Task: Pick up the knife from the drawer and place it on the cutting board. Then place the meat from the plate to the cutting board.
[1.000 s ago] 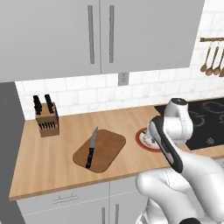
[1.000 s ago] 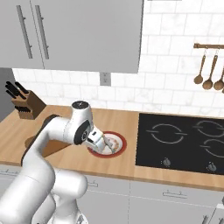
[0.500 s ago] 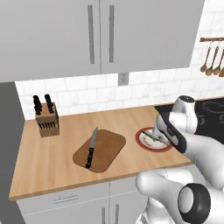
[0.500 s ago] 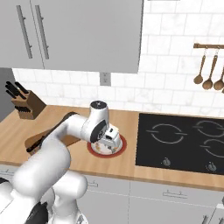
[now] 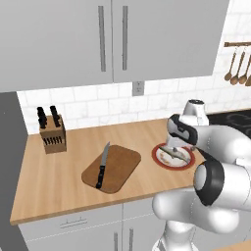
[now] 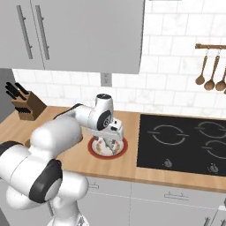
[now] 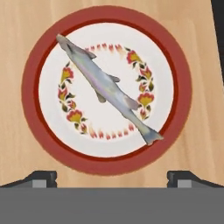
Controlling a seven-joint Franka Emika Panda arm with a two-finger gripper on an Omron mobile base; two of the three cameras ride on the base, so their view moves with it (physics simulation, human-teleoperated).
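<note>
The knife [image 5: 102, 169], black handle and silver blade, lies on the brown cutting board [image 5: 122, 164]. The meat is a slim silver fish [image 7: 107, 87] lying diagonally across the red-rimmed plate [image 7: 30, 87], which sits on the counter right of the board [image 5: 159, 158] [image 6: 92, 148]. My gripper [image 5: 175, 147] [image 6: 110, 137] hangs straight above the plate, pointing down, open and holding nothing. In the hand view, its fingertips [image 7: 41, 177] stand wide apart below the plate's near rim. A shut drawer front [image 5: 68, 223] sits under the counter.
A wooden knife block [image 5: 52, 132] [image 6: 24, 103] stands at the back left. The black cooktop [image 6: 185, 143] lies just right of the plate. Wooden spoons [image 6: 212, 73] hang on the wall. My own arm bulks over the counter's front edge.
The hand has shifted a little to the right, settling over the plate, while the arm's links swung round. The jaws stayed open. Knife, board and plate are where they were.
</note>
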